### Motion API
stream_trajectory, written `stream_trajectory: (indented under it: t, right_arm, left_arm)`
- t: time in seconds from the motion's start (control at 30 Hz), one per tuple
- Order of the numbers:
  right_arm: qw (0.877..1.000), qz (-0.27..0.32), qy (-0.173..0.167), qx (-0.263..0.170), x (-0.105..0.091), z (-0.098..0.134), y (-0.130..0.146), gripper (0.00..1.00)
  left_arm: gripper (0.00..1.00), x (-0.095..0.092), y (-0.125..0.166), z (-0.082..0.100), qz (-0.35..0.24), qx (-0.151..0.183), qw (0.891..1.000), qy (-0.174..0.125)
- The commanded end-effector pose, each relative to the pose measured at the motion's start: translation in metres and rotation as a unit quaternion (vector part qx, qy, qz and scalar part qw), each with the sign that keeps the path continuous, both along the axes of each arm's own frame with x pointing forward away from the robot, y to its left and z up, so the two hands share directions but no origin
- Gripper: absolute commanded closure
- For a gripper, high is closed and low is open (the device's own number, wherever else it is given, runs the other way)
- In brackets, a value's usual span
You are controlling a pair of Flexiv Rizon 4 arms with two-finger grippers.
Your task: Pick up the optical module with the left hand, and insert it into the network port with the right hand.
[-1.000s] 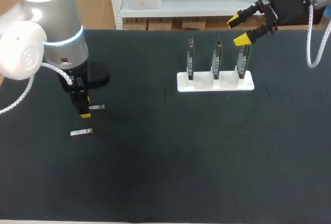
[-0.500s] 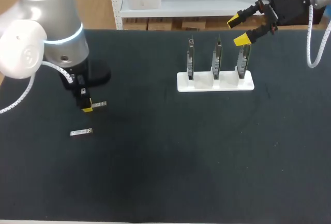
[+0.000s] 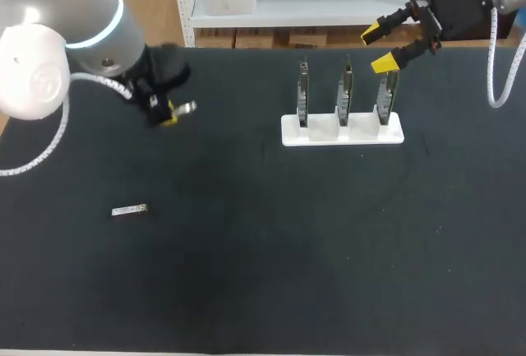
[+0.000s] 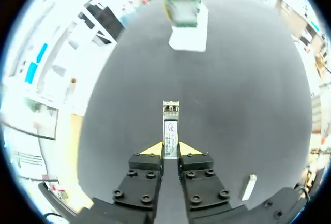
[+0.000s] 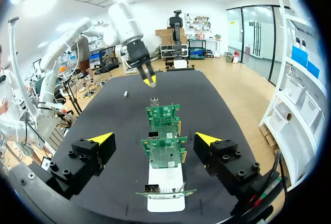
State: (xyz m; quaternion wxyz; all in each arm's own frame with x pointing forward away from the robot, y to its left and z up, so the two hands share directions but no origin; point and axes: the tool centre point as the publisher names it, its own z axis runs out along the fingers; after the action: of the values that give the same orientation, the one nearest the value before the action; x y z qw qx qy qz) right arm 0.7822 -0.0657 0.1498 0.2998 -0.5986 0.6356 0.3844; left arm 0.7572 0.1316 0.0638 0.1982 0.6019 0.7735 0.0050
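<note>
Now: left claw [image 3: 168, 115] pinches the optical module [image 3: 184, 108] by one end, held off the counter [image 3: 263, 290]; handover looks next.
Right claw [image 3: 385, 47] sits spread above the network cards [image 3: 345, 93] in their white stand [image 3: 341, 136], well apart from the module. Left wrist view shows the module straight between the pads [image 4: 152, 149], most of its length sticking out ahead. Suggest: keep it level, present that free length across the right claw's gap, release only once the right pinch is firm. Spare module [image 3: 130, 210] lies on the counter, ignore it. Target port: cannot tell.
</note>
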Motion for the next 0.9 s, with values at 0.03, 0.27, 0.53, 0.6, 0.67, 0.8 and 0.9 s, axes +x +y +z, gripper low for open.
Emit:
stream_trajectory:
  t: [0.03, 0.27, 0.53, 0.6, 0.67, 0.8, 0.9]
  right_arm:
    - [1.000, -0.002, -0.002, 0.000, -0.002, 0.000, 0.000, 0.00]
    - [1.000, -0.002, -0.002, 0.000, -0.002, 0.000, 0.000, 0.00]
    - [1.000, -0.002, -0.002, 0.000, -0.002, 0.000, 0.000, 0.00]
    - [1.000, -0.002, -0.002, 0.000, -0.002, 0.000, 0.000, 0.00]
    - [1.000, -0.002, -0.002, 0.000, -0.002, 0.000, 0.000, 0.00]
    - [1.000, -0.002, -0.002, 0.000, -0.002, 0.000, 0.000, 0.00]
    - [1.000, -0.002, -0.002, 0.000, -0.002, 0.000, 0.000, 0.00]
  left_arm:
    - [1.00, 0.016, -0.002, 0.022, 0.034, -0.056, 0.997, -0.039]
    - [1.00, 0.047, -0.024, 0.062, 0.063, -0.121, 0.987, -0.088]
    - [1.00, 0.075, -0.059, 0.099, 0.064, -0.231, 0.964, -0.111]
    - [1.00, 0.080, -0.064, 0.107, 0.072, -0.280, 0.951, -0.104]
    - [1.00, 0.080, -0.072, 0.117, 0.065, -0.309, 0.943, -0.103]
    - [1.00, 0.082, -0.087, 0.129, 0.044, -0.350, 0.931, -0.097]
    - [1.00, 0.077, -0.107, 0.139, 0.017, -0.358, 0.928, -0.099]
